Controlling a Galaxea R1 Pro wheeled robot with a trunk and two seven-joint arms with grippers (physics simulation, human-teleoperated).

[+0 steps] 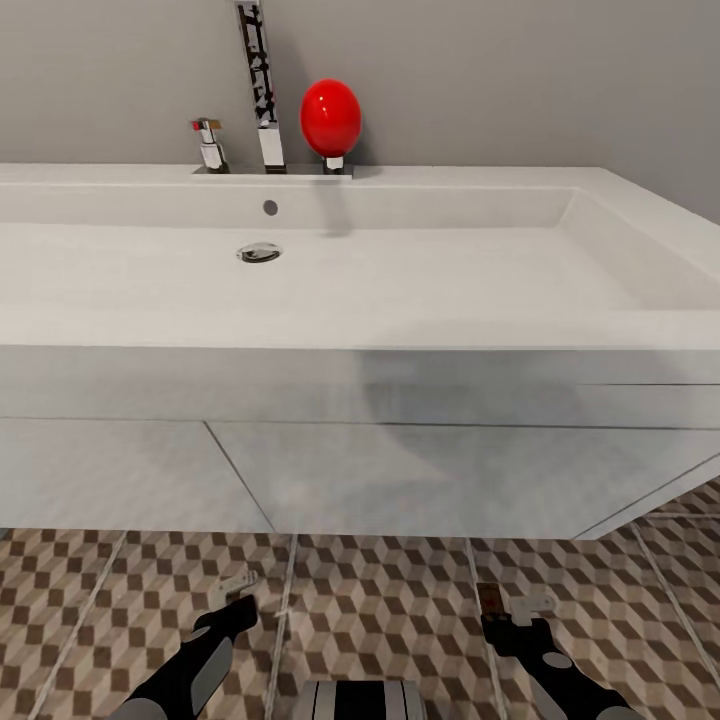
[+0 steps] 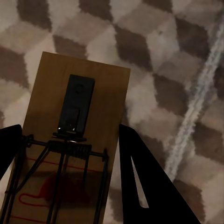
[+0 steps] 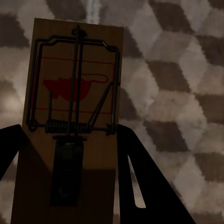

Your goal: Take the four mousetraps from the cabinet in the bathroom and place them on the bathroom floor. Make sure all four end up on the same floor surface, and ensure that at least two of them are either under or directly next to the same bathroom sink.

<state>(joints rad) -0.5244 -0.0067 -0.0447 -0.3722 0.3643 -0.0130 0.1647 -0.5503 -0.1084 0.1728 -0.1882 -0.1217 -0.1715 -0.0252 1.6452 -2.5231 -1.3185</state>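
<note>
The left gripper (image 1: 238, 583) hangs low over the bathroom floor (image 1: 400, 610), just in front of the white drawer unit (image 1: 400, 480), and its whitish tips point toward the unit's underside. In the left wrist view the two dark fingers (image 2: 140, 172) stand on either side of a mousetrap (image 2: 77, 140), a tan board with a dark plate, a coiled wire spring and a red mark; the jaws are closed against the board's long edges and hold it above the cube-patterned tiles, with a pale grout line running past on one side. Above, the sink (image 1: 420, 330) spans the head view as a wide white basin with a round chrome drain (image 1: 259, 253) toward its left half; behind it on the rim stand a small chrome tap handle (image 1: 209, 143), a tall chrome spout (image 1: 260, 90) and a glossy red egg-shaped object (image 1: 331, 117) on a short chrome base. Further right, the right gripper (image 1: 515, 612) hovers over the tiles at about the same depth as the left one, with the brown end of a second mousetrap (image 1: 490, 600) showing between its pale tips. The right wrist view shows this board (image 3: 70, 130) clamped between the dark fingers (image 3: 140, 177), wire frame and red mark at the far end, dark plate nearer the camera, the jaws narrowed to the board's width.
</note>
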